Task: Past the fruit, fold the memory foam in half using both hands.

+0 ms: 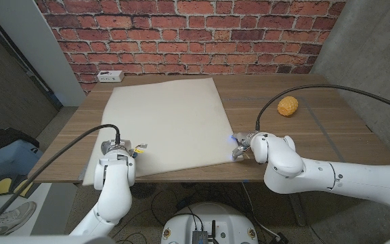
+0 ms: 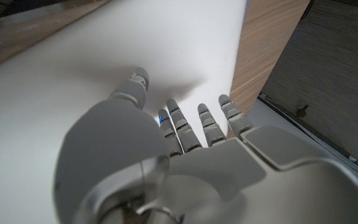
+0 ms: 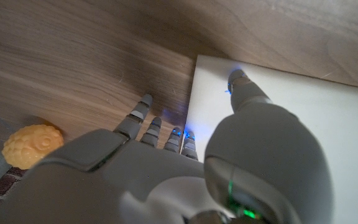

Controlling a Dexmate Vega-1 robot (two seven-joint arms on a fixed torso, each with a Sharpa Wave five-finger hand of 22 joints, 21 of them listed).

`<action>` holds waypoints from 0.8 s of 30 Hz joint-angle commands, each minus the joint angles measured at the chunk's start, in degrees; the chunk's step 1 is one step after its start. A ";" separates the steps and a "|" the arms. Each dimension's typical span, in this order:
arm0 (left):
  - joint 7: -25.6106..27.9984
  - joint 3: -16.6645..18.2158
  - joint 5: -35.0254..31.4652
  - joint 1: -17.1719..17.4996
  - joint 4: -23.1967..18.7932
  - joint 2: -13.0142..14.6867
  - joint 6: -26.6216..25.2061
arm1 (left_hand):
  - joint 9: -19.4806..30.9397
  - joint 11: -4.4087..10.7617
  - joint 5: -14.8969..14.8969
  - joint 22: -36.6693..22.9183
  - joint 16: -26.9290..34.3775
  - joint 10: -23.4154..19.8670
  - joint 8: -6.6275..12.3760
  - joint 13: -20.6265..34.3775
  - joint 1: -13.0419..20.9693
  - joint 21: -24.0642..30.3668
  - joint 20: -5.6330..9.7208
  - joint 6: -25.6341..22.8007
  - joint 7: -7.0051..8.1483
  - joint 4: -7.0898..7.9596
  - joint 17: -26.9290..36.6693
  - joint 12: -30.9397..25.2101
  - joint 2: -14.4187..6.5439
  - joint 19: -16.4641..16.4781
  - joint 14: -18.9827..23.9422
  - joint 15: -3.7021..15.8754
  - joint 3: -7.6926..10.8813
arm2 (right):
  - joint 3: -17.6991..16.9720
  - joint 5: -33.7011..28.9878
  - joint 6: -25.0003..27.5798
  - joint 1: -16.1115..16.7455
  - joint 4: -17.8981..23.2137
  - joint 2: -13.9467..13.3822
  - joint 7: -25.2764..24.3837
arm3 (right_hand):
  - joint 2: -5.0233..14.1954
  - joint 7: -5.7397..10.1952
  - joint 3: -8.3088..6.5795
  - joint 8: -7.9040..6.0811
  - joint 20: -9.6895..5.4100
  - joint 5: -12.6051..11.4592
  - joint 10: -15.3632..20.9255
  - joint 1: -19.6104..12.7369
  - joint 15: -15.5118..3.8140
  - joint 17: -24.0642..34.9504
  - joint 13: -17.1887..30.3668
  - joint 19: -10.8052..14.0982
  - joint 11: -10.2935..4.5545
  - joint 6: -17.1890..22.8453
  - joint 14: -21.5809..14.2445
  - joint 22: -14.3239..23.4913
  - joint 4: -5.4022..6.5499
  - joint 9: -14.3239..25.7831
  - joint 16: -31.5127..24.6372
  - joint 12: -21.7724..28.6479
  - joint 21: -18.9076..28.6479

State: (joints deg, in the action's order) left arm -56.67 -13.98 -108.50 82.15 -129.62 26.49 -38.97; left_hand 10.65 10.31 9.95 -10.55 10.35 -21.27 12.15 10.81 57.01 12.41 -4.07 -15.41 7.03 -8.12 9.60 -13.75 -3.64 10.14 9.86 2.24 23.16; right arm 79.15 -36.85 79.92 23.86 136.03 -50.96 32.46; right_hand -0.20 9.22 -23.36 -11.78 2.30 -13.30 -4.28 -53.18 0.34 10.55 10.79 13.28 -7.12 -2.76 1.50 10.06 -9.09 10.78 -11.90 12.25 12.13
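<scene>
The memory foam, a pale square sheet, lies flat across the middle of the wooden table, its near edge along the table's front edge; the left hand sits at the sheet's near left corner, fingers spread on the foam, holding nothing; the right hand is at the near right corner, thumb on the foam, fingers apart over the wood just beside it; the yellow fruit rests near the table's right edge, well apart from the sheet.

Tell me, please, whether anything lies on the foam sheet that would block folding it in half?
Nothing visible does: the memory foam lies bare, and the fruit sits on the table apart from it, on the robot's right.
</scene>
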 commanded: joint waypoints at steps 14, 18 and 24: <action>9.71 0.66 1.34 -1.16 2.43 -1.79 2.75 | -0.09 -0.87 0.32 -0.13 -0.47 9.10 -2.54 0.32 -3.90 -0.45 -0.55 10.82 -0.85 1.23 0.06 2.98 -0.54 -1.04 -4.35 4.19 -3.58 | 8.27 0.73 -1.05 -4.55 2.04 -2.24 -10.98 | 2.31 3.28 2.29 -0.76 3.55 -0.31 -12.54 -2.75 2.95 0.68 0.51 -10.45 3.71 -10.95 9.28 0.11 0.59 0.79 1.08 -0.71 -1.39; 10.69 0.56 2.12 -1.49 2.11 -1.07 2.77 | -0.11 -0.91 0.35 -0.14 -0.45 9.86 -2.53 0.32 -4.02 -0.49 -0.38 11.81 -0.93 1.20 0.05 3.04 -0.68 -1.16 -4.60 4.20 -3.75 | 12.74 1.76 -1.15 -9.78 0.60 -1.48 -7.74 | 2.11 3.32 3.19 -2.86 3.65 -0.24 -5.35 -3.53 1.77 0.44 0.43 -8.77 -3.25 -1.45 7.71 0.00 0.29 0.61 0.46 1.86 -0.49; 10.09 0.20 2.32 -2.01 1.91 -0.38 3.00 | -0.13 -0.90 0.38 -0.14 -0.47 10.66 -2.35 0.32 -4.20 -0.57 -0.26 12.53 -0.83 1.17 0.04 3.03 -0.85 -1.43 -5.05 4.09 -3.99 | 18.48 2.67 -4.25 -16.98 -1.44 -0.25 -2.47 | 0.73 2.34 4.52 -2.44 3.27 -0.70 -0.76 -3.64 1.34 0.27 0.24 -5.94 -3.90 3.01 4.40 -0.03 0.25 0.10 -0.08 3.01 0.00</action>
State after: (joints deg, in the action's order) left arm -47.44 -13.19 -106.98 81.24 -127.73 24.89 -36.39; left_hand 10.39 9.23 9.95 -10.54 9.94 -10.95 9.69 11.10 53.24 11.94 -4.56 -3.34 6.04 -6.80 9.61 -10.77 -4.55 9.14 5.22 2.04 19.48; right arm 88.81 -35.58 78.33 17.27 137.26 -52.72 23.11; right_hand 1.44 11.94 -19.28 -14.21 5.54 -13.58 -6.35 -56.65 1.43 10.66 10.92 6.41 -11.24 -0.55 6.60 9.86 -8.87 10.91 -11.52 14.78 11.89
